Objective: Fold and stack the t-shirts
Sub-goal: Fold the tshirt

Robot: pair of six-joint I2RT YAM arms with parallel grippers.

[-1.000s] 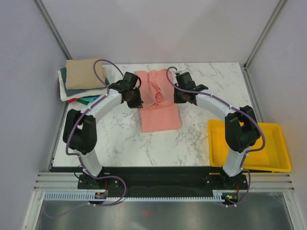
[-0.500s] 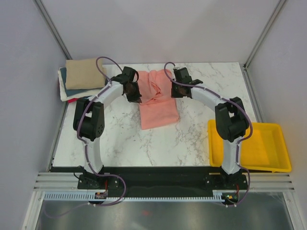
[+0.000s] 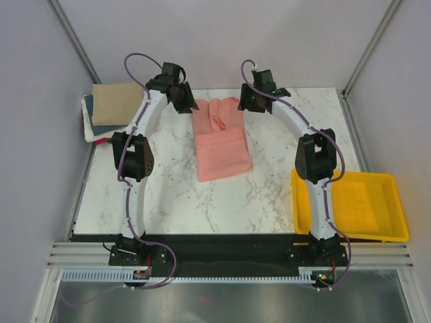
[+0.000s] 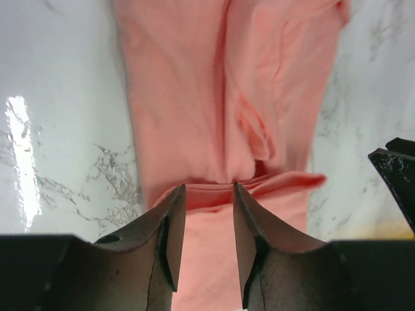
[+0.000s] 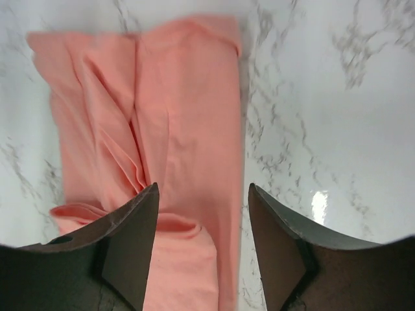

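Hovering left tool [image 3: 183,101]: released. Your fingers [image 4: 162,259] stand a little apart with nothing between them, and the pink tee [image 4: 194,97] shows through the gap below them.
Right tool [image 3: 248,101]: released as well. Your fingers [image 5: 130,259] are spread wider than the left pair and hold nothing; the cloth lies under them.
Pink tee [image 3: 221,145]: flat on the bench [image 3: 168,195]. Its far end sits between your two tools, and the rest runs from them toward the arm bases as a long narrow strip. The part under the tools is creased in lengthwise folds, a folded edge crosses it, and the part nearer the bases lies smooth.
Stack [image 3: 111,111]: out to the left of your left tool, at the bench's far left corner. You see a tan tee on top, with white, teal and red edges showing under it.
Tray [image 3: 377,176]: yellow, well apart from your right tool, beside the right arm's base end.
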